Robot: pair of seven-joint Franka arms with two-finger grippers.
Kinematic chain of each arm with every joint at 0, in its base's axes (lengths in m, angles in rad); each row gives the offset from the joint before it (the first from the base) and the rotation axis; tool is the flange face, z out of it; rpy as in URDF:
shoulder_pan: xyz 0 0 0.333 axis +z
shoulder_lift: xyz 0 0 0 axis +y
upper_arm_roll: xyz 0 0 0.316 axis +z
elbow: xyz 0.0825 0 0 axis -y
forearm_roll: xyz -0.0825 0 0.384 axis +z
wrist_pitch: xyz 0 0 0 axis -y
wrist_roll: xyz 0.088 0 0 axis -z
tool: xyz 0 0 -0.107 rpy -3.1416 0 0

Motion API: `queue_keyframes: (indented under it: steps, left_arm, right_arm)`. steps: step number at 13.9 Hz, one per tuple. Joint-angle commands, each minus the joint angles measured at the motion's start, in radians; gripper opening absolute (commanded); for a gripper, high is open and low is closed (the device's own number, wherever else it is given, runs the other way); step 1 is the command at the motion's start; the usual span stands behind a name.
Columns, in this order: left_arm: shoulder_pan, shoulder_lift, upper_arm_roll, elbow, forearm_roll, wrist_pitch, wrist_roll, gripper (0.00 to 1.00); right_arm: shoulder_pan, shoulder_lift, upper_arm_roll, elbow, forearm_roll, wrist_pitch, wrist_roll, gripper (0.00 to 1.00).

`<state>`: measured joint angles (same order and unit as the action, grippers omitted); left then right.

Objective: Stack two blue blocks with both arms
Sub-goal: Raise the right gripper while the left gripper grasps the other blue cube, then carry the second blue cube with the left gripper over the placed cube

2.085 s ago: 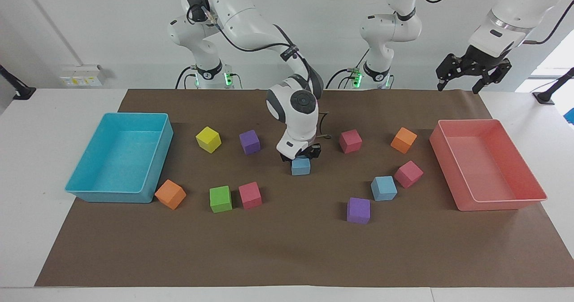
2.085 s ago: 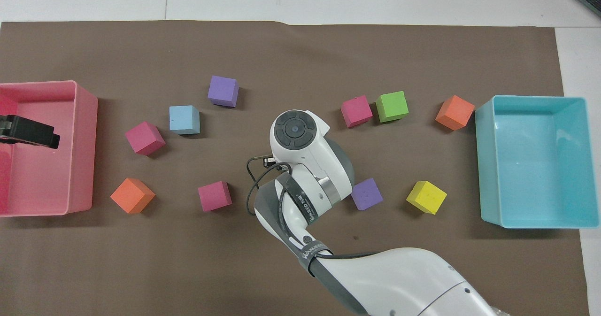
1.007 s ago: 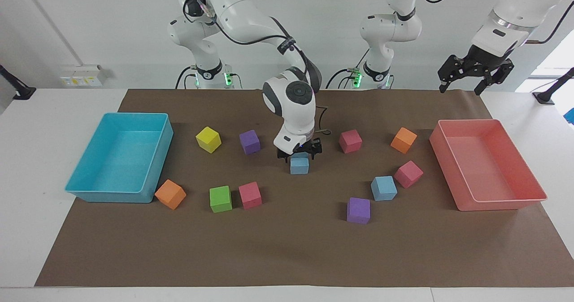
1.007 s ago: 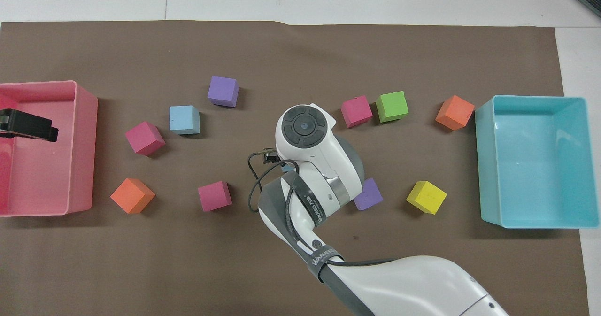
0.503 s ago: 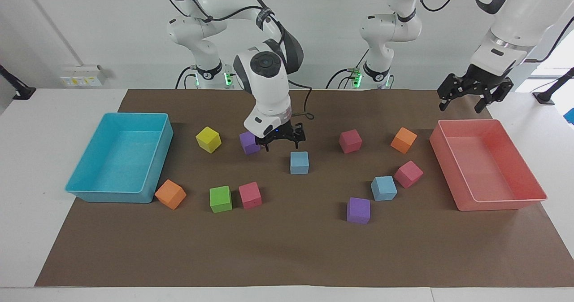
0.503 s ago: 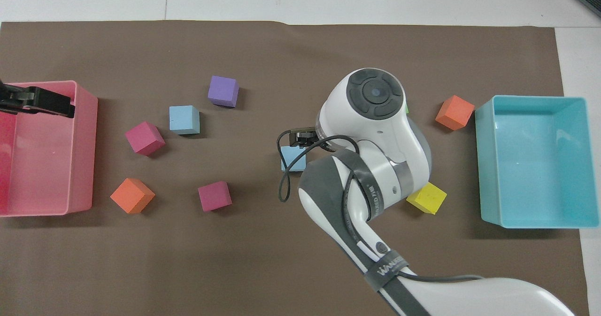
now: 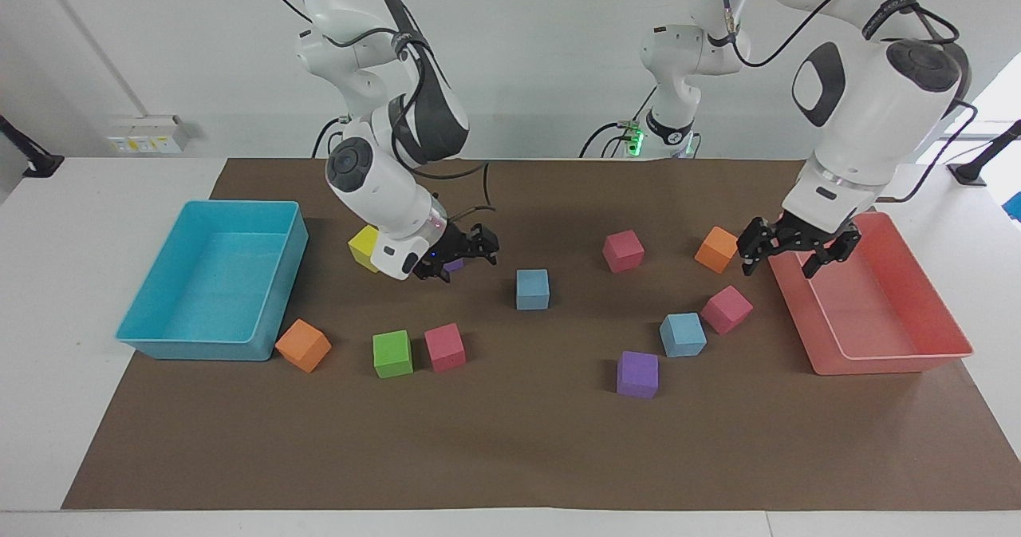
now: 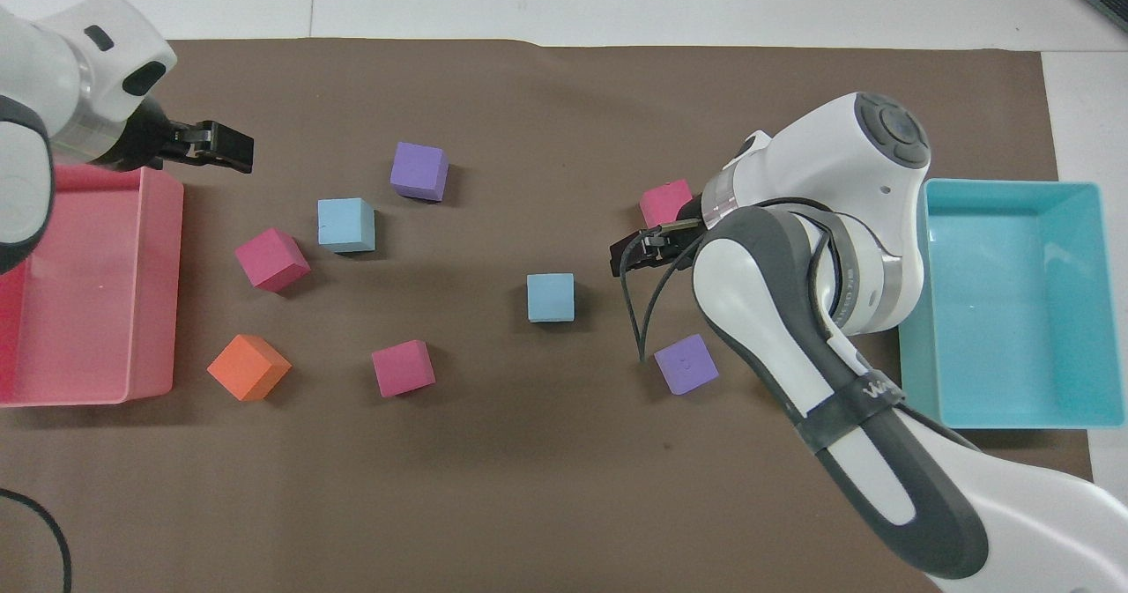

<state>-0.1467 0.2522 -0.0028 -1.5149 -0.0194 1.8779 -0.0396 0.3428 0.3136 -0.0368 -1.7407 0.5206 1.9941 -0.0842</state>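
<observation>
Facing view showed 2 blue blocks apart on the brown mat: one blue block (image 7: pixel 533 289) at frame centre, the second blue block (image 7: pixel 683 334) lower right of it, beside a pink cube (image 7: pixel 727 309). Right gripper (image 7: pixel 463 259), fingers spread and empty, hung left of centre over a purple cube (image 7: pixel 455 265). Left gripper (image 7: pixel 798 251), fingers released and holding nothing, hovered at the pink tray (image 7: pixel 877 361) rim, by an orange cube (image 7: pixel 717 249).
</observation>
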Motion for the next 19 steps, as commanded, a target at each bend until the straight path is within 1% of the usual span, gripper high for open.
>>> queue_keyframes:
  steps: [1,2,3,4,5,7,8,10,12,14,16,17,19]
  left_arm:
    - [-0.050,0.019,0.014,-0.097,0.018,0.128,-0.055,1.00]
    - [-0.062,0.027,0.012,-0.128,0.033,0.180,-0.094,1.00]
    - [-0.073,0.042,0.012,-0.151,0.041,0.217,-0.124,1.00]
    - [-0.082,0.054,0.012,-0.166,0.041,0.245,-0.132,1.00]
    - [-0.083,0.059,0.010,-0.177,0.041,0.262,-0.135,1.00]
    - [-0.088,0.085,0.010,-0.200,0.041,0.297,-0.146,1.00]
    - [-0.099,0.085,0.010,-0.226,0.041,0.328,-0.146,1.00]
    - [-0.097,0.078,0.009,-0.267,0.041,0.368,-0.146,1.00]
    - [-0.102,0.097,0.010,-0.275,0.041,0.389,-0.146,1.00]
    - [-0.102,0.095,0.009,-0.306,0.041,0.411,-0.145,1.00]
    - [-0.105,0.102,0.009,-0.327,0.041,0.431,-0.144,1.00]
    - [-0.108,0.120,0.010,-0.335,0.041,0.452,-0.145,1.00]
    - [-0.120,0.130,0.010,-0.353,0.041,0.481,-0.146,1.00]
  right_arm:
    - [-0.005,-0.034,0.012,-0.095,0.097,0.063,-0.039,0.63]
    - [-0.004,-0.034,0.012,-0.120,0.131,0.090,-0.039,0.45]
    - [-0.002,-0.034,0.012,-0.140,0.159,0.113,-0.040,0.29]
    - [-0.001,-0.030,0.012,-0.155,0.188,0.123,-0.051,0.11]
    - [-0.004,-0.027,0.012,-0.163,0.215,0.126,-0.066,0.00]
    - [-0.014,-0.019,0.012,-0.175,0.242,0.127,-0.118,0.00]
    - [-0.016,-0.010,0.012,-0.183,0.283,0.130,-0.140,0.00]
    - [-0.022,0.018,0.012,-0.191,0.344,0.182,-0.179,0.00]
    - [-0.021,0.039,0.011,-0.198,0.427,0.219,-0.218,0.00]
    - [-0.018,0.041,0.011,-0.223,0.479,0.264,-0.305,0.00]
    - [-0.016,0.036,0.012,-0.244,0.513,0.268,-0.331,0.00]
    - [-0.018,0.036,0.012,-0.256,0.554,0.275,-0.341,0.00]
    - [-0.013,0.041,0.011,-0.293,0.700,0.290,-0.458,0.00]
